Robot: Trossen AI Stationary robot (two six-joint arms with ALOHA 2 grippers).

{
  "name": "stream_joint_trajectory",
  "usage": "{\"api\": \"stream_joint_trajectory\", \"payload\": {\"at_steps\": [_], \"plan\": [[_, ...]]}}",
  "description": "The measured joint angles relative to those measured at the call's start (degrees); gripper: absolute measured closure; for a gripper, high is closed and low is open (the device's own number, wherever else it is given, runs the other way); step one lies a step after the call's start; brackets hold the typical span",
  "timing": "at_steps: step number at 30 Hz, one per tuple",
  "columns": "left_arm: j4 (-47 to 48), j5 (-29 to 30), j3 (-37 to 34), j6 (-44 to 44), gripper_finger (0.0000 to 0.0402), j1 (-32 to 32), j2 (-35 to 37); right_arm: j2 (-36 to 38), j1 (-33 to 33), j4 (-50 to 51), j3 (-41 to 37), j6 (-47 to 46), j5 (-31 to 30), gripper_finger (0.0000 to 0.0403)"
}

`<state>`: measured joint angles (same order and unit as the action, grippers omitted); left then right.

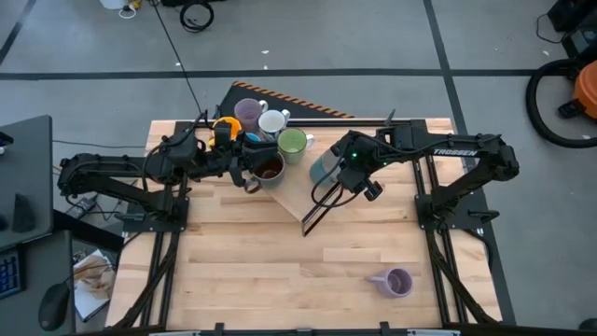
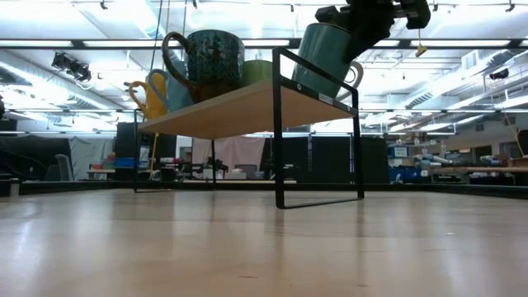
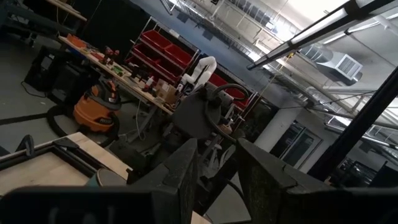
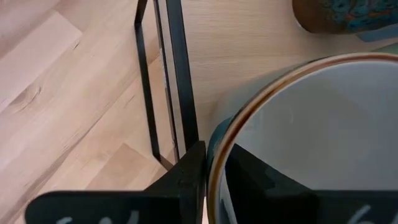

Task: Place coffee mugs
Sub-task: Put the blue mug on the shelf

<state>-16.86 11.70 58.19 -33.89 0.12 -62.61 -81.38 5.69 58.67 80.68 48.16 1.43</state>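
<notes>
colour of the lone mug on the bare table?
Lavender mug, seen best in the high view.

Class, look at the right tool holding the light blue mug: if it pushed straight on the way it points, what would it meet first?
Probably the wooden shelf: the right tool, pinching the light blue mug by its rim, points down at it. Depth is unclear.

Mugs on the pale wood shelf [image 1: 297, 196] w/ black frame: orange [image 1: 224, 129], lavender [image 1: 248, 114], white [image 1: 273, 122], green [image 1: 293, 143], dark brown w/ teal speckle [image 2: 213, 58]. Teal mug [image 2: 326, 56], tan rim. Second lavender mug [image 1: 395, 282] on light wood desk [image 1: 280, 271]. Claws black.
</notes>
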Motion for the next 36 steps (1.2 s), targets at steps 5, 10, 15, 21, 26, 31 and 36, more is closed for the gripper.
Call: {"api": "stream_joint_trajectory", "payload": {"at_steps": [5, 10, 15, 21, 26, 31, 36], "plan": [[0.00, 0.00, 0.00, 0.00, 0.0285, 0.00, 0.00, 0.01, 0.00, 0.03, -0.02, 0.02, -0.08, 0.0332], [0.00, 0.00, 0.00, 0.03, 0.0285, 0.00, 0.00, -0.01, 0.00, -0.15, -0.04, 0.02, -0.10, 0.0320], [0.00, 0.00, 0.00, 0.04, 0.0285, 0.00, 0.00, 0.01, 0.00, -1.55, -0.07, 0.03, -0.15, 0.0295], [0.00, 0.00, 0.00, 0.04, 0.0285, 0.00, 0.00, 0.01, -0.02, -3.72, -0.07, 2.01, -0.41, 0.0266], [0.00, 0.00, 0.00, 0.02, 0.0285, 0.00, 0.00, 0.01, 0.00, -3.76, -0.09, 2.97, -0.91, 0.0254], [-0.02, 0.00, 0.00, 0.00, 0.0285, 0.00, 0.00, -0.01, -0.01, -3.78, -0.09, 3.02, -0.40, 0.0254], [0.00, 0.00, 0.00, 0.00, 0.0285, 0.00, 0.00, 0.00, 0.00, -5.28, -0.09, 3.06, 1.46, 0.0253]]}}
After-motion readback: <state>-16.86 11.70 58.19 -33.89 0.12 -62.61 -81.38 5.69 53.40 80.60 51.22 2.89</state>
